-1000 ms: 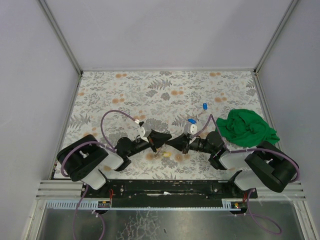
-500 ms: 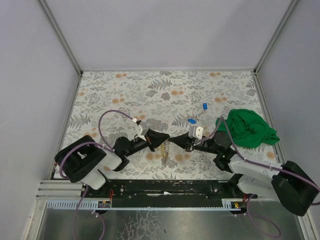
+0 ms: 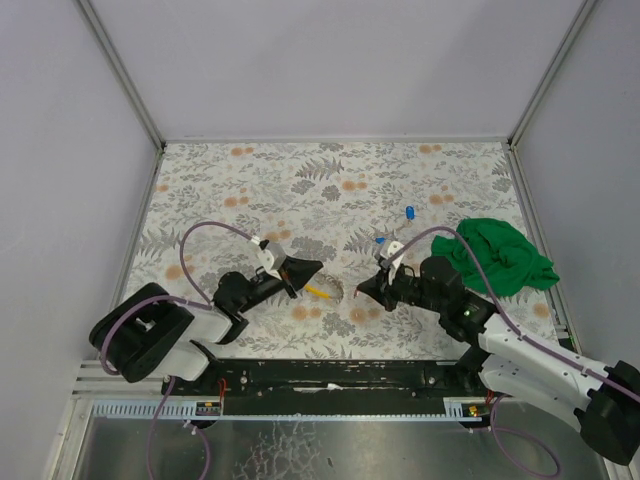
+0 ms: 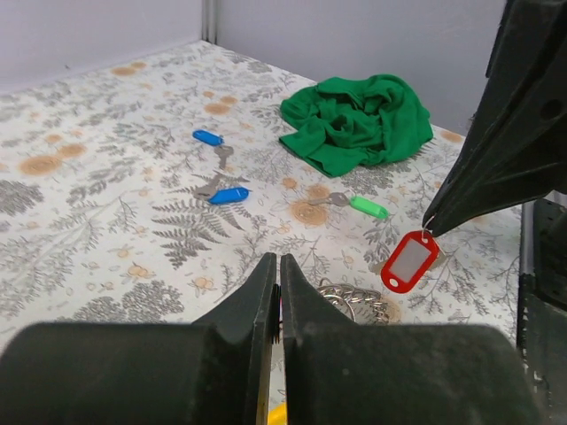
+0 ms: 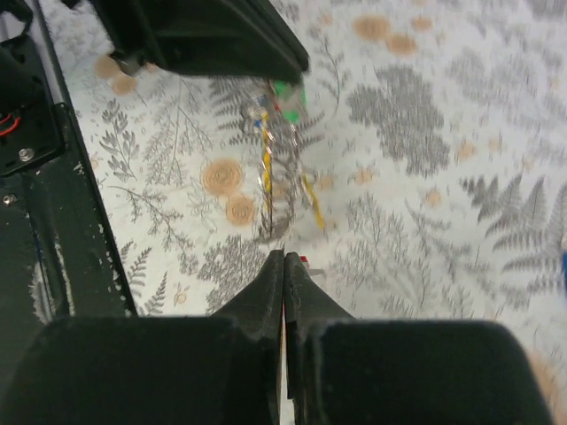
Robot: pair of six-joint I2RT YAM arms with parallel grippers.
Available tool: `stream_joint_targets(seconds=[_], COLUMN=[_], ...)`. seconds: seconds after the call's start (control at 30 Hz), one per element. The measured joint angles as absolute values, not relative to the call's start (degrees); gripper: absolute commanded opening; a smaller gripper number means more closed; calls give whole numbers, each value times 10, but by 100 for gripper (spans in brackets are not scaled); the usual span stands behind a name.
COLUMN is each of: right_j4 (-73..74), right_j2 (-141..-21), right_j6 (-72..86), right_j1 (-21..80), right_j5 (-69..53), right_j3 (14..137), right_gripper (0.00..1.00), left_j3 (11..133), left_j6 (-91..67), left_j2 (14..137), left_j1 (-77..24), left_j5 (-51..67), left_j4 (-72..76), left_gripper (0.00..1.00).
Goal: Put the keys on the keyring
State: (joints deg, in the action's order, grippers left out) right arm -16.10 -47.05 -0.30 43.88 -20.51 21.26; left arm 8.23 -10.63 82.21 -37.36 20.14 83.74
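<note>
Both arms have drawn back from their tip-to-tip meeting at lower centre of the top view, and a gap now separates them. The left gripper (image 3: 316,266) is fully closed and appears to pinch the keyring (image 5: 268,181), which hangs on edge under its tips. The right gripper (image 3: 362,291) is fully closed on the red-tagged key (image 4: 409,259), which dangles right of the keyring, near but apart. Judgement: the key is not threaded, so a fresh approach is required.
</note>
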Motion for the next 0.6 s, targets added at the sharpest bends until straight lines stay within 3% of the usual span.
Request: stream_joint_targets(seconds=[0.37, 0.6], right_j4=[176, 232], right_j2=[-508, -618], right_j6=[160, 186], right_j1=[439, 439], right_j5=[-86, -11], right_j3=[335, 375], right_gripper=[0, 0], left_j3=[82, 82], left_j6=[-48, -43], left_j2=[747, 741], left_j1=[-372, -372], left_j5=[192, 192], left_j4=[755, 743], left_gripper=[0, 0])
